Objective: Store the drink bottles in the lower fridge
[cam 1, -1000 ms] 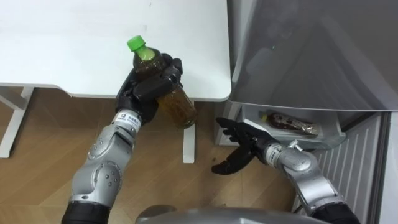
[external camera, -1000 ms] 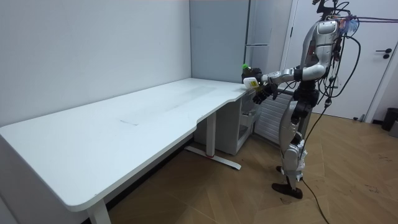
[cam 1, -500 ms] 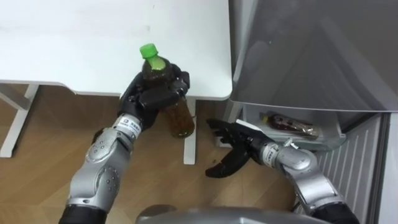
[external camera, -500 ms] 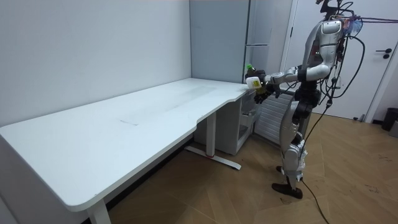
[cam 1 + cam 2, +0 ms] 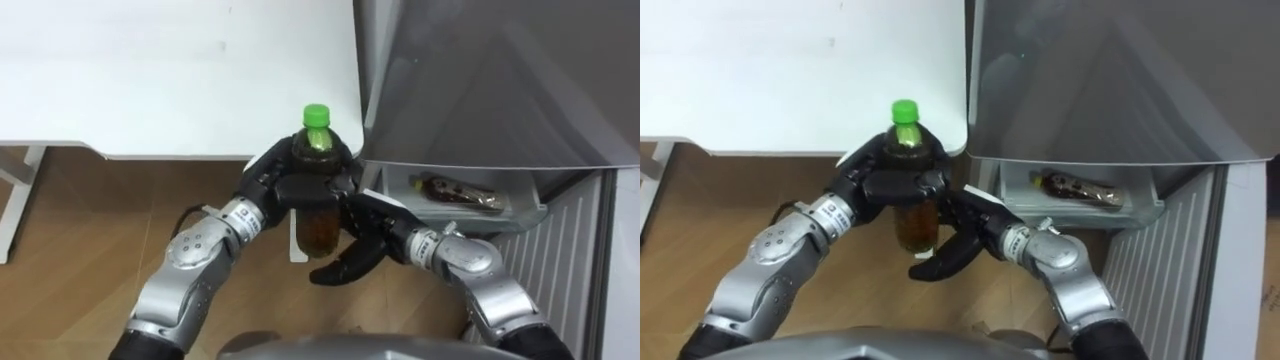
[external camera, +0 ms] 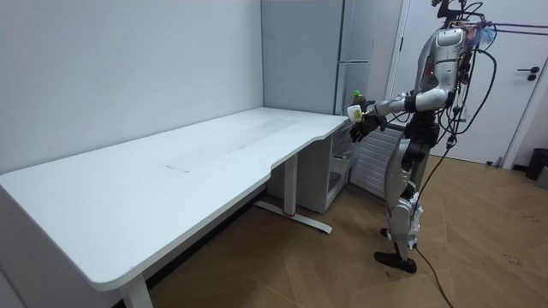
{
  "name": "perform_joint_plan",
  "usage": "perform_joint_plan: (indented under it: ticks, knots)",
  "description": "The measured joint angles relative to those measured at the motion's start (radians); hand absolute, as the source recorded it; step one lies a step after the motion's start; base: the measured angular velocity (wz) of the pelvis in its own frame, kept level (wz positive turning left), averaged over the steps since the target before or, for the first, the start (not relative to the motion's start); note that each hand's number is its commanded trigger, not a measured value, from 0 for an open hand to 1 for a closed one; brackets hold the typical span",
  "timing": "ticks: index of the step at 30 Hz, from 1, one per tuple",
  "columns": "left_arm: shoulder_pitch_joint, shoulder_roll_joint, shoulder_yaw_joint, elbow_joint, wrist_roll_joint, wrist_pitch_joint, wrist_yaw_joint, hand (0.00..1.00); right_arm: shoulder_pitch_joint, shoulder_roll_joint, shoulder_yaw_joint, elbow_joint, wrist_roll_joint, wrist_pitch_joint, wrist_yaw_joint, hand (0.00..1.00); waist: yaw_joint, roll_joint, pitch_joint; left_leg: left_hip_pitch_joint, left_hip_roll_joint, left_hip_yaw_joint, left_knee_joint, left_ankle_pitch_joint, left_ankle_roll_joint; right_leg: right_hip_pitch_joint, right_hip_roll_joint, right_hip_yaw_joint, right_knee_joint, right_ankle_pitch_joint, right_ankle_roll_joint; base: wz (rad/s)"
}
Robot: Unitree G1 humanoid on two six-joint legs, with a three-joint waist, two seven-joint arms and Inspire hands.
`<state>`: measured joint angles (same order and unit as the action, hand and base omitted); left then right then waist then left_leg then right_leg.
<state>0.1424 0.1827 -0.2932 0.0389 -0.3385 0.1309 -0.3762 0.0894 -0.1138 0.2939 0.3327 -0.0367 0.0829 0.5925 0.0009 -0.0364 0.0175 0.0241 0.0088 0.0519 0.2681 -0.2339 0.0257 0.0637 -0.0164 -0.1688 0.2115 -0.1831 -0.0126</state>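
Green-capped clear plastic bottle of brown tea (image 5: 318, 230) stands upright in the left hand (image 5: 298, 187), fingers clamped round its shoulder, just off the white table's (image 5: 150, 80) corner edge, beside the grey fridge (image 5: 500, 80). The right hand (image 5: 365, 238), fingers spread, hovers near its base above open wooden floor (image 5: 90, 230).
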Motion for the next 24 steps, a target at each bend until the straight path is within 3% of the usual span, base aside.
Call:
perform_joint_plan:
  ticks: [7,8,12,13,24]
  knots:
    - [-0.008,0.002,-0.024,-0.012,0.005,-0.01,-0.051,1.0,-0.002,-0.005,0.019,0.0,0.055,-0.004,0.013,0.0,-0.006,0.009,-0.0003,-0.004,-0.001,0.0,0.002,-0.002,0.001,-0.004,0.0,0.0,0.001,0.0,0.0,0.0]
    - [-0.008,0.002,-0.026,-0.016,0.008,-0.01,-0.052,1.0,-0.002,-0.008,0.022,0.0,0.066,-0.005,0.016,0.1,-0.007,0.011,-0.0003,-0.004,-0.001,0.001,0.001,-0.002,0.001,-0.005,0.0,0.0,0.001,0.0,0.0,0.0]
    - [-0.008,0.005,-0.027,-0.032,0.025,-0.011,-0.071,1.0,-0.006,-0.012,0.03,0.001,0.08,-0.008,0.033,0.86,-0.02,0.022,-0.0005,-0.004,-0.002,0.003,0.0,-0.002,0.001,-0.006,0.001,0.001,0.001,0.0,0.0,0.0]
    - [-0.009,0.005,-0.028,-0.032,0.028,-0.013,-0.071,1.0,-0.012,-0.015,0.035,0.007,0.092,-0.008,0.036,0.99,-0.024,0.023,-0.0012,-0.003,-0.002,0.003,-0.001,-0.001,0.001,-0.006,0.001,0.001,0.002,0.0,0.0,0.0]
    - [-0.036,0.008,-0.042,-0.032,0.06,-0.027,-0.067,1.0,-0.015,-0.041,0.05,0.012,0.164,-0.008,0.045,1.0,-0.024,0.025,0.0001,-0.002,0.0,0.004,-0.001,-0.001,0.001,-0.006,0.0,0.002,0.007,0.0,0.0,0.0]
